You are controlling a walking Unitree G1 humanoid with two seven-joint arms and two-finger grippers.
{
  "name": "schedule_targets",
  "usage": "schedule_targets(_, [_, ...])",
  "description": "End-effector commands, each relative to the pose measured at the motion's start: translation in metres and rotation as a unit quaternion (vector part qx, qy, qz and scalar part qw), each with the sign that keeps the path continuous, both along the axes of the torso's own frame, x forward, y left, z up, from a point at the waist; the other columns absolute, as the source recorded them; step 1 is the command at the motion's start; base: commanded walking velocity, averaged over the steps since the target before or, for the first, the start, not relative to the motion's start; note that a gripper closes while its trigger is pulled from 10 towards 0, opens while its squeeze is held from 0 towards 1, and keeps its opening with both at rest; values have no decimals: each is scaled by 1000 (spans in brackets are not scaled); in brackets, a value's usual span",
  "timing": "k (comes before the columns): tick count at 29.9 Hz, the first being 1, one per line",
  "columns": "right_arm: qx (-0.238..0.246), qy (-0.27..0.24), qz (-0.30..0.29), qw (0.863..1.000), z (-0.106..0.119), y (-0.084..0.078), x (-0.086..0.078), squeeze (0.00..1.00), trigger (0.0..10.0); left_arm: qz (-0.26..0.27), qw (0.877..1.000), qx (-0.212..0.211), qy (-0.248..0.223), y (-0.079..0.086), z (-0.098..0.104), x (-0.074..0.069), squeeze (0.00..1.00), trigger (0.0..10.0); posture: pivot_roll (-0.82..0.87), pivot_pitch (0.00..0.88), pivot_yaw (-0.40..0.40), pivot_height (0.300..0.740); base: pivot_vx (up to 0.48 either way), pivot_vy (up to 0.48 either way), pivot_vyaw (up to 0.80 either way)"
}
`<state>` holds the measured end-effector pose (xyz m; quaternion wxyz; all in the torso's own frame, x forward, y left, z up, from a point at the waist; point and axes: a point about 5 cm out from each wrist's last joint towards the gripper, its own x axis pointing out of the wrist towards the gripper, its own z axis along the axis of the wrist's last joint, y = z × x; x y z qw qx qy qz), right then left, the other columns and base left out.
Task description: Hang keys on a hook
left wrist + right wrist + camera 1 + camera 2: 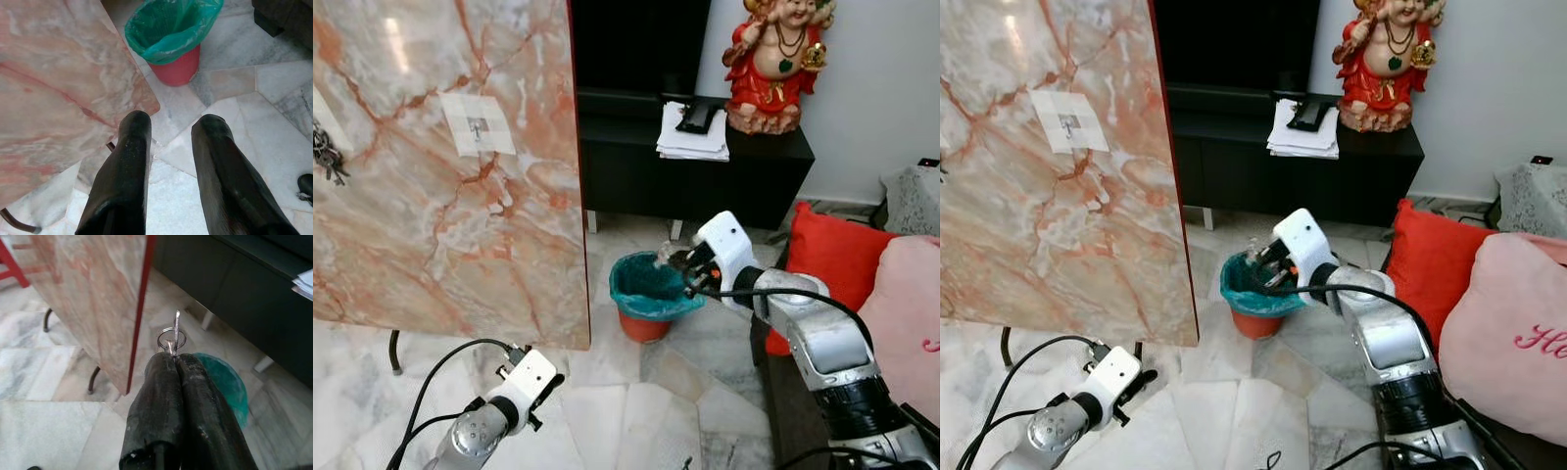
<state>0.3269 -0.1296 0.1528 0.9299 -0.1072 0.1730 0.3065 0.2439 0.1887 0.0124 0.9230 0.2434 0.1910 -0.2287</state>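
The right end effector pinched a key ring between closed fingers, held above a green-lined red bin beside the upright marble slab. The left end effector hung high over the floor, fingers parted.

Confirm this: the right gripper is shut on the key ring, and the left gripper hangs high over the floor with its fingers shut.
Wrong on one count: the left gripper is open, its fingers apart in the left wrist view. The right gripper is indeed shut on the key ring.
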Motion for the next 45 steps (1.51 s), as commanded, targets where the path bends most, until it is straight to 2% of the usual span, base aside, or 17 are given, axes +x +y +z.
schedule_targets(1, [-1,4,-21,1000,0,-6,2,0,0,1,1000,1,6,5,-2,-2,0,10000,-15,34,-25,740,0,0,0])
schedule_targets(13, [-12,-1,-56,998,2,-11,7,0,0,-5,1000,-2,3,4,-1,1,0,10000,-9,14,-14,740,0,0,0])
schedule_targets(15, [-26,-2,-55,998,0,-12,7,0,0,-6,1000,-3,4,4,-1,1,0,10000,-13,7,-14,740,0,0,0])
schedule_targets(16, [-60,-2,-37,998,-5,-15,5,0,0,-9,1000,-4,4,3,-1,1,0,10000,-15,4,-14,740,0,0,0])
schedule_targets(17, [-60,-2,-37,998,-5,-15,5,0,0,-9,1000,-4,4,3,-1,1,0,10000,-15,4,-14,740,0,0,0])
schedule_targets(18, [-123,-4,-11,992,-13,-22,1,0,0,-11,1000,-6,5,1,-2,1,0,10000,-18,4,-15,740,0,0,0])
schedule_targets(19, [-123,-4,-11,992,-13,-22,1,0,0,-11,1000,-6,5,1,-2,1,0,10000,-18,4,-15,740,0,0,0])
schedule_targets(20, [-164,-2,4,986,-19,-28,-1,0,0,-14,1000,-8,6,0,-2,1,0,10000,-21,1,-16,740,0,0,0])
schedule_targets(21, [-164,-2,4,986,-19,-28,-1,0,0,-14,1000,-8,6,0,-2,1,0,10000,-21,1,-16,740,0,0,0])
schedule_targets(22, [-194,12,22,981,-28,-35,-5,0,0,-21,1000,-10,11,-2,-3,0,0,10000,-22,0,-18,740,0,0,0])
schedule_targets(23, [-194,12,22,981,-28,-35,-5,0,0,-21,1000,-10,11,-2,-3,0,0,10000,-22,0,-18,740,0,0,0])
schedule_targets(25, [-233,35,42,971,-41,-45,-10,0,0,-25,1000,-12,14,-4,-4,-1,0,10000,-23,0,-19,740,0,0,0])
schedule_targets(27, [-238,41,46,969,-44,-47,-11,0,0,-26,999,-12,14,-4,-5,-1,0,10000,-23,0,-19,740,0,0,0])
schedule_targets(28, [-264,55,81,960,-53,-49,-17,0,0,-30,999,-13,18,-6,-5,-2,0,10000,-20,3,-21,740,0,0,0])
schedule_targets(36, [-295,68,133,944,-63,-50,-25,0,0,-45,998,-17,28,-9,-7,-5,0,10000,-23,17,-25,740,0,0,0])
schedule_targets(39, [-245,51,117,961,-57,-42,-19,0,0,-37,999,-19,4,-10,-1,-1,0,10000,-19,28,-31,740,0,0,0])
schedule_targets(45, [-200,28,137,970,-42,-26,-16,0,0,-48,998,-44,-13,-17,11,4,0,10000,-15,35,-40,740,0,0,0])
